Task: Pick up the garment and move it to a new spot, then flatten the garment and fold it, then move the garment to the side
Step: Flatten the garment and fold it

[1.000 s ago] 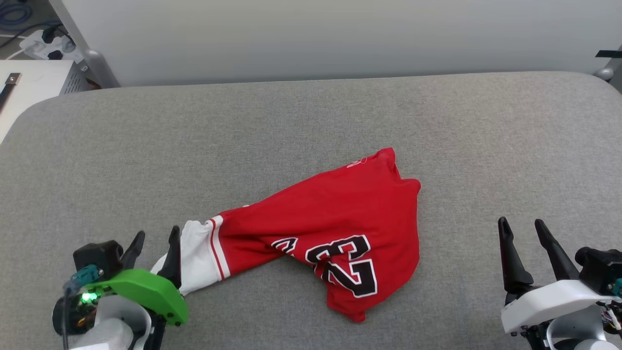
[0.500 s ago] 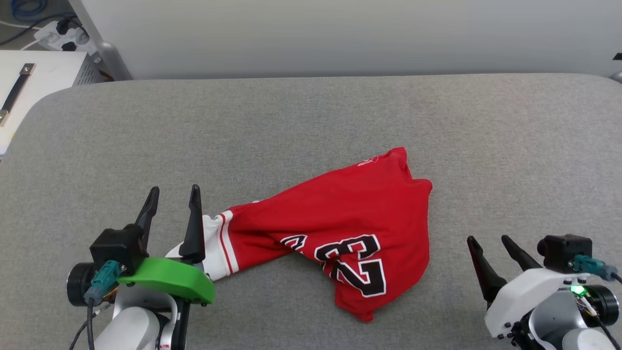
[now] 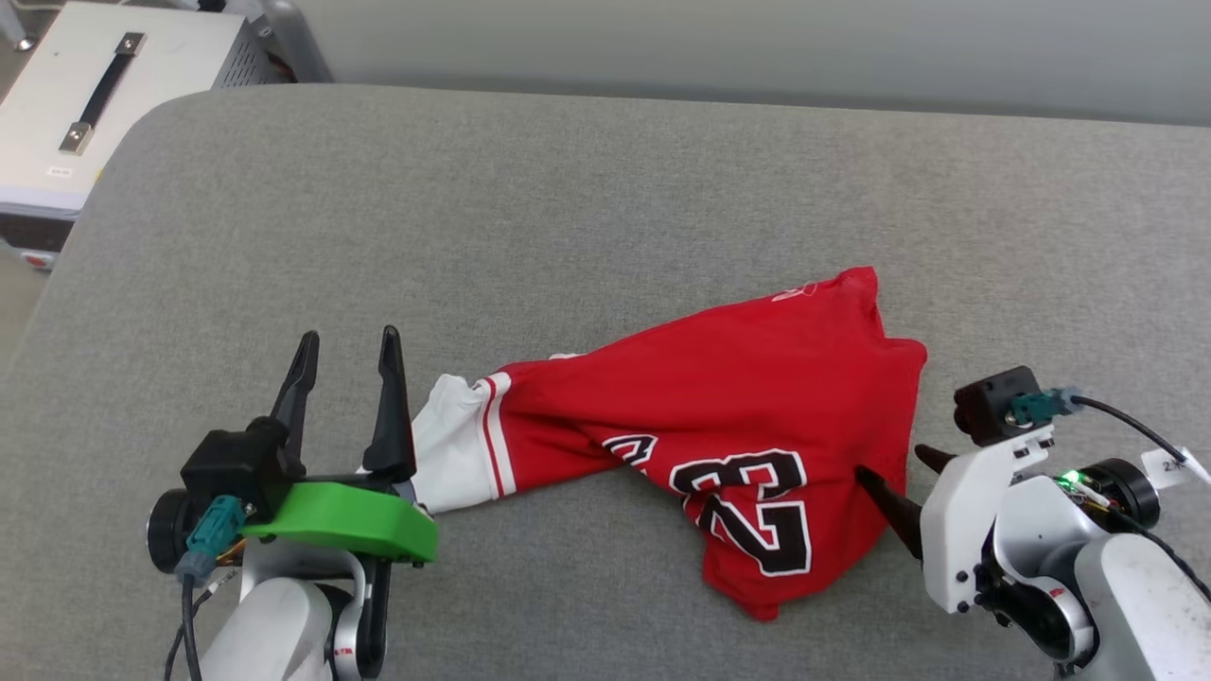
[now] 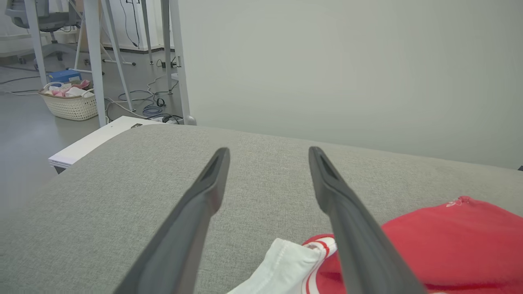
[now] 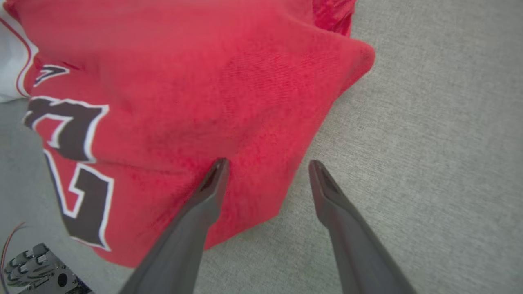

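The garment (image 3: 728, 416) is a red jersey with a black "23" and lies crumpled on the grey table (image 3: 568, 218). Its white sleeve (image 3: 454, 454) points left. My left gripper (image 3: 348, 338) stands open just left of that sleeve, with nothing between its fingers. In the left wrist view the left gripper (image 4: 268, 150) points over bare table, and the sleeve (image 4: 286, 265) lies under its right finger. My right gripper (image 3: 891, 463) is open at the garment's right edge. In the right wrist view the right gripper (image 5: 267, 162) straddles that edge, one finger above the garment's red cloth (image 5: 184, 102) and the other above the table.
A white case with a black handle (image 3: 104, 85) sits off the table's far left corner. A pale wall (image 4: 347, 73) runs behind the table. On the floor to the left stand a wicker basket (image 4: 71, 104), frame legs and cables.
The head camera has turned, shifting the whole picture. My right gripper has swung in leftward and tipped down to the garment's right edge. My left gripper rose beside the sleeve.
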{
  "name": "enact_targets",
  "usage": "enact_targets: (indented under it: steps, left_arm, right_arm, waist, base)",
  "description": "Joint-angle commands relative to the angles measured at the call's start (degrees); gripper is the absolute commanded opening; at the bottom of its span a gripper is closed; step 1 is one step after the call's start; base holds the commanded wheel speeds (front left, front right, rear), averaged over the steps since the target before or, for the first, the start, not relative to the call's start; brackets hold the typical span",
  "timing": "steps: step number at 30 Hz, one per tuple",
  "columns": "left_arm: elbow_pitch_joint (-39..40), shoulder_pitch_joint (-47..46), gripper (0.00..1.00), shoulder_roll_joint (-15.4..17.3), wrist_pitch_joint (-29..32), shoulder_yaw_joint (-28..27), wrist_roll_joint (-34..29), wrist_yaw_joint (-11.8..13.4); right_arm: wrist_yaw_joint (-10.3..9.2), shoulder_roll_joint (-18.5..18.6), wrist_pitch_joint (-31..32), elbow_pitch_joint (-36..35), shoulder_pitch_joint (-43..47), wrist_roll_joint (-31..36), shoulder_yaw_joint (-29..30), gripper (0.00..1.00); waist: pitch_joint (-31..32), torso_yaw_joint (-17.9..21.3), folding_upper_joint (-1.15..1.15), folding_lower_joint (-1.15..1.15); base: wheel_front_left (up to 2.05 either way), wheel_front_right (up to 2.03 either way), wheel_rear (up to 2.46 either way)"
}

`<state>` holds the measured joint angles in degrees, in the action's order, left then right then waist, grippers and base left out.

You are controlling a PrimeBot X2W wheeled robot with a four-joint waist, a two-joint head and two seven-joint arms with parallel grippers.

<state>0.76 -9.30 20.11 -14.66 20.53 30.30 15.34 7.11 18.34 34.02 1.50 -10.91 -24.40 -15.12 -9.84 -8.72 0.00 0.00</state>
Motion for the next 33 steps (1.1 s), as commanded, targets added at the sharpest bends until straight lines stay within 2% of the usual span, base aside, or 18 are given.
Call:
enact_targets:
  steps: [1,7,12,13,14,15,21,27,33]
  left_arm:
    - [0.0,-0.9,1.00,-0.9,-0.3,-0.7,-0.9,-0.6]
    - [-0.6,-1.7,1.00,-4.1,-0.3,-3.0,-3.3,-3.0]
    - [-1.6,-1.3,1.00,-6.2,-0.3,-4.7,-5.0,-4.7]
    - [-1.8,-1.2,1.00,-6.6,-0.3,-4.9,-5.2,-5.0]
    - [-2.0,-1.1,1.00,-7.0,-0.3,-5.2,-5.4,-5.4]
    - [-2.3,-1.0,1.00,-7.3,-0.3,-5.5,-5.7,-5.6]
    - [-2.9,-0.4,1.00,-8.7,-0.3,-7.2,-7.2,-7.1]
    - [-3.4,-0.3,1.00,-9.6,-0.3,-8.5,-8.4,-8.3]
    - [-3.8,-0.8,1.00,-10.6,-0.3,-9.2,-8.9,-9.3]
  right_arm:
    - [0.37,0.7,0.8,1.3,-1.7,-1.0,-1.3,1.00]
    - [0.37,3.2,2.5,7.7,-5.6,-3.0,-6.4,1.00]
    - [0.37,4.6,7.6,13.7,-6.1,-5.1,-9.9,1.00]
    - [0.37,4.8,8.5,14.4,-6.1,-5.4,-10.4,0.76]
    - [0.37,4.9,9.5,15.1,-6.0,-6.1,-10.8,0.31]
    - [0.37,4.9,10.2,15.4,-6.0,-6.7,-11.0,0.01]
    - [0.37,6.4,9.1,13.3,-10.3,-7.1,-9.6,0.00]
    - [0.37,8.1,7.6,9.4,-19.3,-4.3,-7.8,0.00]
    - [0.37,8.9,7.7,9.4,-28.5,-3.2,-7.2,0.00]
  waist:
    - [-2.1,-2.0,0.00,0.00]
    - [-4.5,-4.0,0.00,0.00]
    - [-5.0,-4.8,0.00,0.00]
    - [-5.0,-4.9,0.00,0.00]
    - [-5.0,-5.1,0.00,0.00]
    - [-4.9,-5.1,0.00,0.00]
    - [-4.4,-4.8,0.00,0.00]
    - [-4.4,-4.1,0.00,0.00]
    - [-5.7,-3.9,0.00,0.00]
  base:
    - [0.00,0.00,0.00]
    - [0.00,0.00,0.00]
    - [0.00,0.00,0.00]
    - [0.00,0.00,0.00]
    - [0.00,0.00,0.00]
    - [0.00,0.00,0.00]
    - [0.00,0.00,0.00]
    - [0.00,0.00,0.00]
    - [0.00,0.00,0.00]
